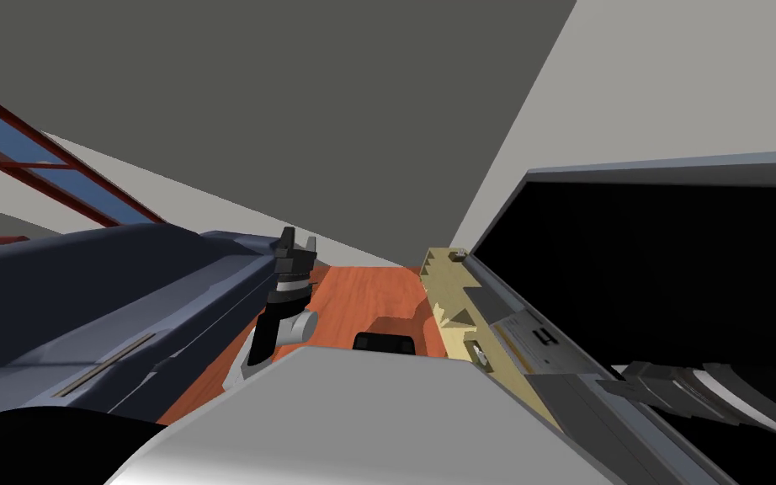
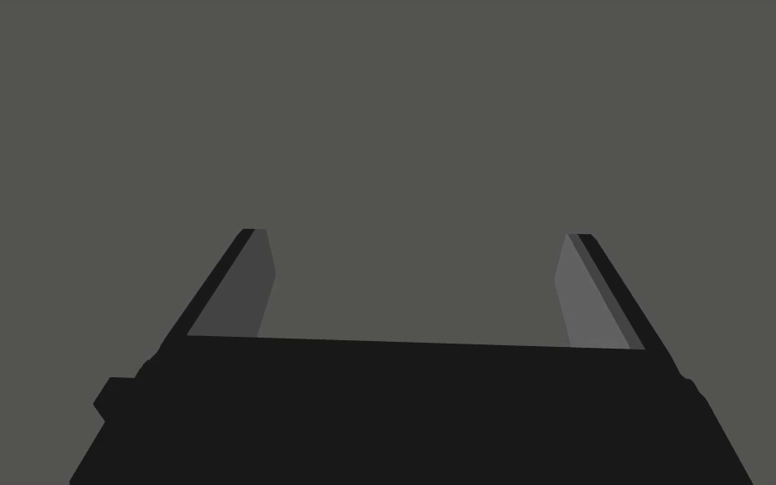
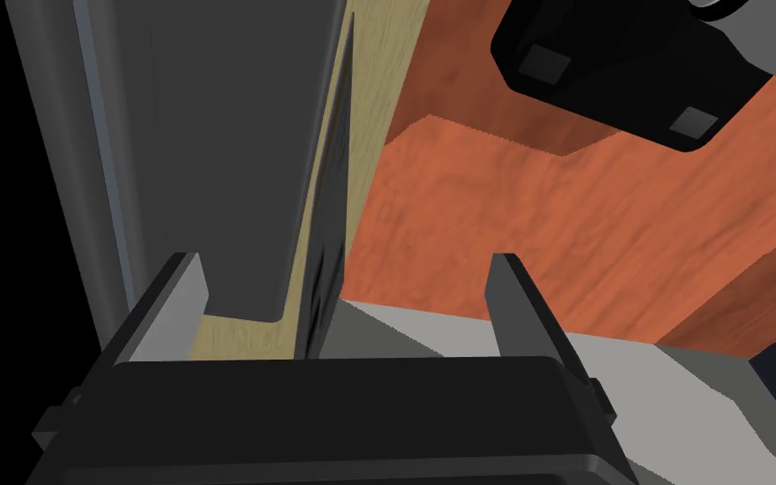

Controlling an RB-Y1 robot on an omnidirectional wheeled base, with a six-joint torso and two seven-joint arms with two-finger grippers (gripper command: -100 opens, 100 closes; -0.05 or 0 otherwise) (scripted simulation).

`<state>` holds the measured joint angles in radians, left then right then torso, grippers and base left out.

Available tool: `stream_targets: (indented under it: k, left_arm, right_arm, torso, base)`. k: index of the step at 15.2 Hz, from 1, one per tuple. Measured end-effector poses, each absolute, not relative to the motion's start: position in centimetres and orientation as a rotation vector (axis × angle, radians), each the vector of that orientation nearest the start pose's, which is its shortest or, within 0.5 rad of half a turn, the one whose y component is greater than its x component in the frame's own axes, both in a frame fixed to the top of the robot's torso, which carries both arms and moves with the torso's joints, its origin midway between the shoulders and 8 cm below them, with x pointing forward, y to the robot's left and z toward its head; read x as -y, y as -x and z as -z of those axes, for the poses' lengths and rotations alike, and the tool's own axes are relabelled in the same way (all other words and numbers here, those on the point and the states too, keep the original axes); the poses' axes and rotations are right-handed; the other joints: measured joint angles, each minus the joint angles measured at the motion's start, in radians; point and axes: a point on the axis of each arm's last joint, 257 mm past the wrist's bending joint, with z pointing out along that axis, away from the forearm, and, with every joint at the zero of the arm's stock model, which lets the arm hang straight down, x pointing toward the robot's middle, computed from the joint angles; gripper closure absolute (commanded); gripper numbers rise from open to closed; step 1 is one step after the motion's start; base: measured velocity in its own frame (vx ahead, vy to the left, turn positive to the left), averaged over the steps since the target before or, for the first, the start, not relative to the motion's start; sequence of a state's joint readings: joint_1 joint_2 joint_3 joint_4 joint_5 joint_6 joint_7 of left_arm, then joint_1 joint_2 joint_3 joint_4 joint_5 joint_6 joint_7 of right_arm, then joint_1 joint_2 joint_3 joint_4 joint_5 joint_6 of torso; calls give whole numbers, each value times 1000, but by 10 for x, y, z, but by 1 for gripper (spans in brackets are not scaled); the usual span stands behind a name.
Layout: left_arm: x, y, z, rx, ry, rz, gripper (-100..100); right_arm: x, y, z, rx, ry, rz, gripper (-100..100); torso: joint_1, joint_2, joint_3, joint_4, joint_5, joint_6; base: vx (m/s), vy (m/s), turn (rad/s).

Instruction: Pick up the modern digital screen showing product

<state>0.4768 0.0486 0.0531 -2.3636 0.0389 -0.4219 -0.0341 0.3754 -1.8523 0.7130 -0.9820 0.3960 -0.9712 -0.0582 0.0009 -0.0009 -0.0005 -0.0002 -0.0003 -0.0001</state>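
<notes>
The screen [image 1: 656, 269] is a big black panel in a grey frame, leaning over a light wood stand [image 1: 454, 311] on my right. In the right wrist view a thin dark panel [image 3: 332, 210] rises edge-on beside a grey slab [image 3: 209, 151], over the light wood [image 3: 378, 84]. My right gripper [image 3: 348, 269] is open, with the thin panel's edge between its fingers and neither finger pressing it. In the head view that gripper [image 1: 630, 381] lies low against the screen's grey frame. My left gripper [image 2: 416, 253] is open and holds nothing; it points upward [image 1: 294, 244] near the sofa.
A dark blue sofa [image 1: 100, 311] runs along my left side. Orange wood floor [image 1: 361, 295] lies between the sofa and the stand. A red-framed window [image 1: 33, 160] is at the far left. My own black base [image 3: 630, 76] shows over the floor.
</notes>
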Motion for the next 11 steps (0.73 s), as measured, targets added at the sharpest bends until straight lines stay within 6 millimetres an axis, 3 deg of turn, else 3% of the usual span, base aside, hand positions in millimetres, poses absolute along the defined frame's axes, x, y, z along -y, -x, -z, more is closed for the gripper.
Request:
stream_targets:
  k: [2, 3, 8, 11]
  left_arm:
    - [-290, -338, -56, -615, 604, 1260, 0]
    - [-290, -338, -56, -615, 604, 1260, 0]
    - [-290, -338, -56, -615, 604, 1260, 0]
    - [-290, -338, -56, -615, 604, 1260, 0]
  right_arm:
    - [695, -122, 254, -2963, 442, -28, -100]
    - [696, -121, 256, -2962, 443, -25, 100]
    - [695, -121, 256, -2961, 439, -29, 100]
    - [696, -130, 243, -2961, 457, -22, 100]
  torso:
    - [-2, 0, 0, 0, -1, 0]
    - [-2, 1, 0, 0, 0, 0]
    - [-2, 2, 1, 0, -1, -1]
    - [-2, 3, 2, 1, 1, 0]
  base:
    - [14, -6, 45]
    - [0, 0, 0]
    - [-2, 1, -11]
    - [-15, 4, -49]
